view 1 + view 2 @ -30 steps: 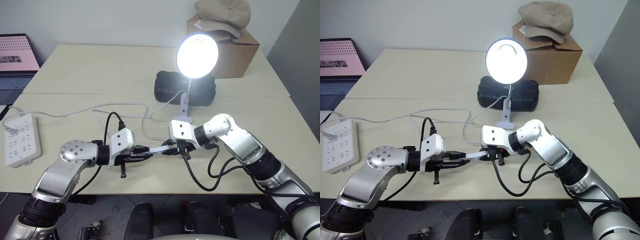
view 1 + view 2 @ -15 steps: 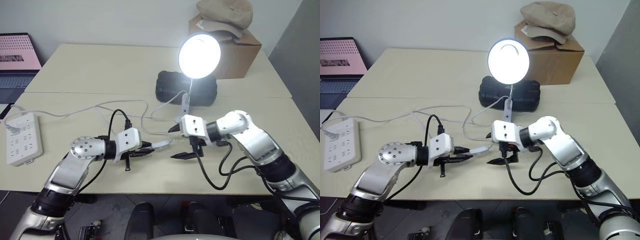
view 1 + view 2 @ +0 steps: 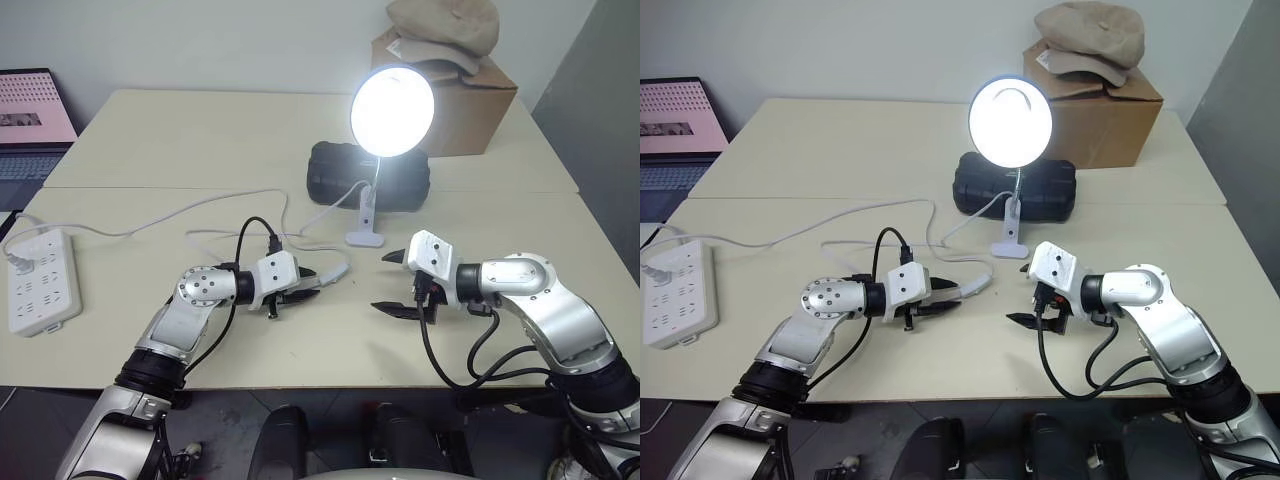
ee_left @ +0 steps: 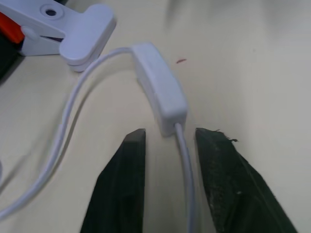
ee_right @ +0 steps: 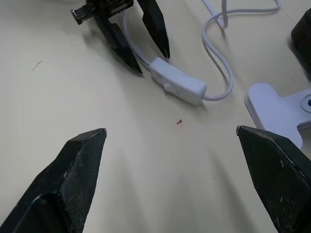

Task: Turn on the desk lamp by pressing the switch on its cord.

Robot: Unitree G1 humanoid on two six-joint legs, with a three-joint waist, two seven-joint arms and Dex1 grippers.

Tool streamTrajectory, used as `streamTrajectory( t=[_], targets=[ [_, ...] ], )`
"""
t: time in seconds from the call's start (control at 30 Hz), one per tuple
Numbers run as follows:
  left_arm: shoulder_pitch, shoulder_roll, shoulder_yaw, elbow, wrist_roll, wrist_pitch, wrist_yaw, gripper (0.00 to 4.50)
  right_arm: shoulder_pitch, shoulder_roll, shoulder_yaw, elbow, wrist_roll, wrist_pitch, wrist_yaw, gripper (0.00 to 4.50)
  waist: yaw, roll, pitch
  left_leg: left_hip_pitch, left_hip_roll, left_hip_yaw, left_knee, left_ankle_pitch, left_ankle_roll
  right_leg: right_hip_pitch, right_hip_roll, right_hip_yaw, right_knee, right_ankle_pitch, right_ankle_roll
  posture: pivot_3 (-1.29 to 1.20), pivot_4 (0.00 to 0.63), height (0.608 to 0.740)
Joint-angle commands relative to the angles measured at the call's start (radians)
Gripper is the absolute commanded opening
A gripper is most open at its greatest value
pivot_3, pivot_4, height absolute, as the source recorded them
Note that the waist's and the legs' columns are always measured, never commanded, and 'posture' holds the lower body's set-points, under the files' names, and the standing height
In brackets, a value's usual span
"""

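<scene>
The desk lamp [image 3: 393, 110] is lit, its round shade glowing at mid-table on a thin neck above the white clip base [image 3: 365, 238]. Its thin white cord [image 3: 200, 210] loops leftward across the table. The small white switch [image 4: 160, 87] lies flat on the tabletop [image 3: 150, 130]. My left gripper [image 3: 312, 283] is open just behind the switch, its two black fingers straddling the cord without pinching it. To the right of the switch my right gripper [image 3: 382, 282] is wide open with nothing in it, a short gap away from the switch [image 5: 177, 86].
A white power strip [image 3: 40, 280] lies at the table's left edge. A black case [image 3: 335, 175] sits behind the lamp. At the back right a cardboard box [image 3: 475, 100] carries a cap [image 3: 445, 25]. A laptop [image 3: 30, 120] stands far left.
Both grippers were closed around the switch, held above the table. The right one opened and drew away to the right; the left one lowered, opened and let the switch rest on the table. The lamp stayed lit.
</scene>
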Motion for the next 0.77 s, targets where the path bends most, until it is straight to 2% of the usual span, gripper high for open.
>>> streamTrajectory(
  t=[0.03, 0.17, 0.3, 0.4, 0.53, 0.77],
  targets=[
    [-0.004, 0.023, 0.04, -0.026, -0.023, -0.022, -0.014, 2.72, 0.004, -0.002, -0.033, -0.039, 0.019, 0.0, -0.022, 4.5, 0.0, 0.0, 0.0, 0.0, 0.0, 0.0, 0.0, 0.0, 0.0, 0.0, 0.0, 0.0, 0.0, 0.0, 0.0, 0.0, 0.15, 0.74],
    [0.132, 0.091, 0.122, -0.209, -0.119, 0.08, -0.04, 3.45, 0.008, -0.014, -0.042, -0.022, 0.025, -0.015, -0.022, 4.5, -0.007, 0.0, 0.0, 0.0, 0.0, 0.0, 0.0, 0.0, 0.0, 0.0, 0.0, 0.0, 0.0, 0.0, 0.0, 0.0, 0.15, 0.74],
    [0.305, 0.16, 0.225, -0.432, -0.214, 0.231, -0.018, 3.45, 0.022, -0.031, -0.072, 0.005, 0.032, -0.062, -0.011, 4.5, -0.017, 0.0, 0.0, 0.0, 0.001, 0.0, -0.001, 0.0, 0.0, -0.001, 0.0, 0.001, 0.0, 0.0, 0.0, 0.0, 0.15, 0.74],
    [0.452, 0.19, 0.349, -0.573, -0.247, 0.324, 0.047, 3.45, 0.05, -0.04, -0.122, 0.032, 0.05, -0.166, 0.007, 4.5, -0.015, 0.0, 0.0, 0.001, 0.001, 0.0, -0.001, 0.0, 0.0, 0.0, 0.0, 0.0, 0.0, -0.001, 0.0, 0.0, 0.15, 0.74],
    [0.57, 0.199, 0.489, -0.656, -0.305, 0.396, 0.083, 3.45, 0.111, -0.071, -0.195, 0.081, 0.079, -0.326, 0.072, 4.5, -0.009, 0.0, 0.001, 0.002, 0.0, -0.001, -0.001, 0.0, 0.0, 0.001, -0.001, -0.001, 0.0, 0.0, 0.0, 0.0, 0.15, 0.74],
    [0.656, 0.206, 0.568, -0.746, -0.329, 0.443, 0.106, 3.45, 0.184, -0.126, -0.277, 0.132, 0.137, -0.433, 0.154, 4.5, 0.001, 0.0, 0.001, 0.003, 0.0, -0.001, -0.001, 0.0, 0.0, 0.002, -0.002, -0.001, -0.001, -0.001, -0.001, 0.0, 0.15, 0.74]
  ],
)
